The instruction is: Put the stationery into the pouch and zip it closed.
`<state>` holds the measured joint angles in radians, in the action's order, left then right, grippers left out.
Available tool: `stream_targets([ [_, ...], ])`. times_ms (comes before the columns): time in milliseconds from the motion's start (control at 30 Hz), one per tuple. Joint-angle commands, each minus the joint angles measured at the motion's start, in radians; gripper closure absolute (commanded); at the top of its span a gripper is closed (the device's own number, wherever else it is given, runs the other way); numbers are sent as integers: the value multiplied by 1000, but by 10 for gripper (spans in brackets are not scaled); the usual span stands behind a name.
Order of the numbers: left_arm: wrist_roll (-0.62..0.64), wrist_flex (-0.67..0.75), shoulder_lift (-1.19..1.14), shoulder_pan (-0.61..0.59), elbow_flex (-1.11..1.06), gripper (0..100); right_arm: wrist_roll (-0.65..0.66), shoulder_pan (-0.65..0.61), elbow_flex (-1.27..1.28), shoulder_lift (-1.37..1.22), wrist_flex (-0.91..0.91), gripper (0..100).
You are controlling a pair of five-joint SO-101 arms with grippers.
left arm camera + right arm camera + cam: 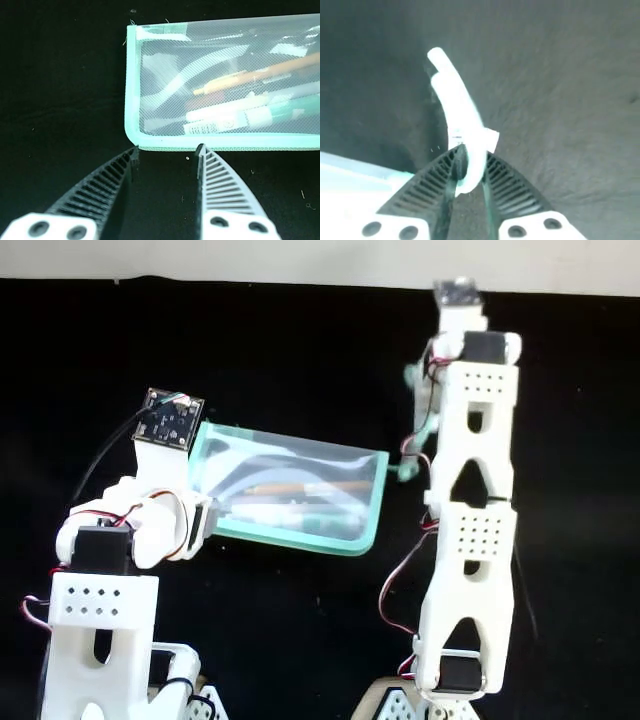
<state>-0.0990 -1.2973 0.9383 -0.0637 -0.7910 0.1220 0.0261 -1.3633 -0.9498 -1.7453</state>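
Observation:
The clear mesh pouch (290, 465) with mint trim lies flat on the black table between the arms. Pens and markers (240, 112) lie inside it. My left gripper (167, 151) is open at the pouch's left end, both fingertips (201, 150) right at its mint seam (131, 90). In the high view the left gripper (205, 520) sits at that same end. At the pouch's right end my right gripper (470, 165) is shut on the pale zipper pull (457, 100), which sticks out past the jaws. That pull (405, 472) shows beside the right arm.
Black cloth (300, 640) covers the table, bare in front of the pouch and behind it. The right arm's white links (470, 530) stretch over the table's right side. A pale wall edge (250, 260) runs along the back.

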Motion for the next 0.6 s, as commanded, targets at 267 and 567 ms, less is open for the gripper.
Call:
stream_targets([
  [267, -3, 52, 4, 13, 2, 800, -58, -8, -58, 263, -18, 993],
  [567, -3, 57, 4, 15, 2, 800, -58, -25, -54, 513, -19, 993],
])
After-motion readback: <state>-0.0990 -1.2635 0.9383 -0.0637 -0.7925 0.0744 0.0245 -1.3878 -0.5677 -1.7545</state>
